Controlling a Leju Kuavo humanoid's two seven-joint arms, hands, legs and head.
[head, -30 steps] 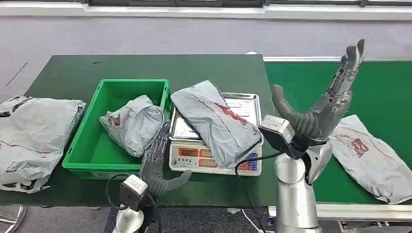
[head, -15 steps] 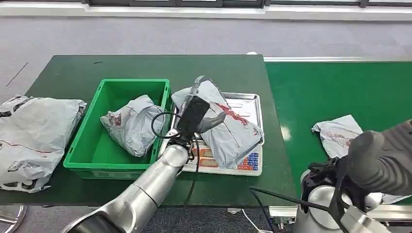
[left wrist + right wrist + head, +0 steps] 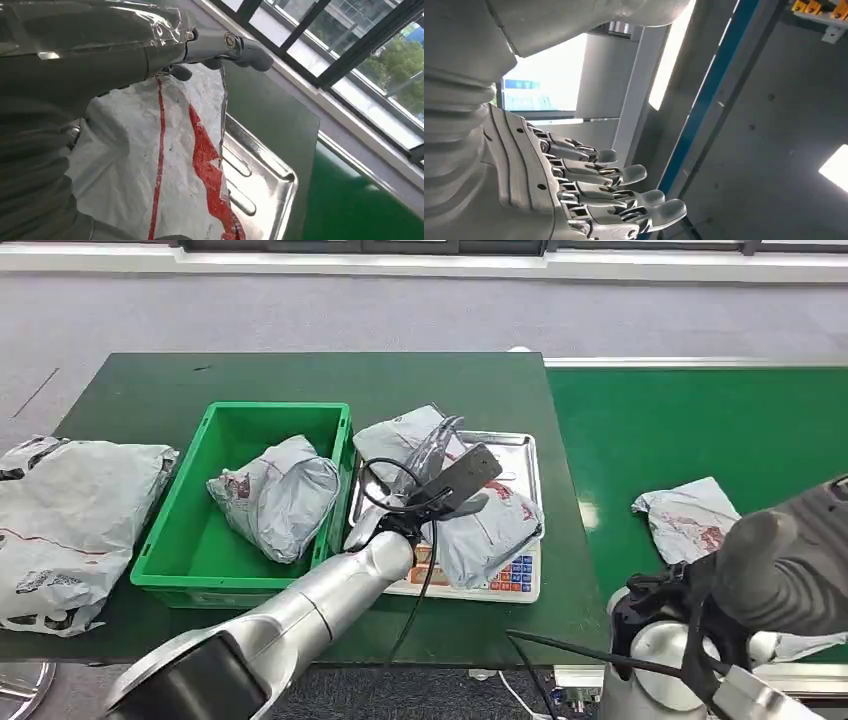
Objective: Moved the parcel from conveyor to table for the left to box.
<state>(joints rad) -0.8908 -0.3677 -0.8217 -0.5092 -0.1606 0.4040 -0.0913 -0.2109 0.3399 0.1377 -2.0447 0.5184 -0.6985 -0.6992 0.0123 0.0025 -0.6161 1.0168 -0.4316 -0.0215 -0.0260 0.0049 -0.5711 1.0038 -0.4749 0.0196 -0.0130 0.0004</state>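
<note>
Green matting covers the table [image 3: 300,375], against which the left hand [image 3: 445,475] is seen laid over the grey parcel [image 3: 490,525] on the steel scale [image 3: 510,455]; its fingers [image 3: 240,47] reach across the wrapper, but whether they are closed on it cannot be told. Half a second earlier this hand was nearer the parcel's upper end, and a second ago it hung low at the table's front edge, so the pick-up for boxing is judged to be starting. The right hand [image 3: 614,195], raised over the conveyor [image 3: 700,420] a second ago, is now drawn back, fingers straight and apart, nothing held. Left of the scale, the green box [image 3: 170,565] already holds one parcel. Another parcel [image 3: 690,520] lies on the conveyor, and a large bag [image 3: 70,520] rests at the table's far left, grey floor beyond
</note>
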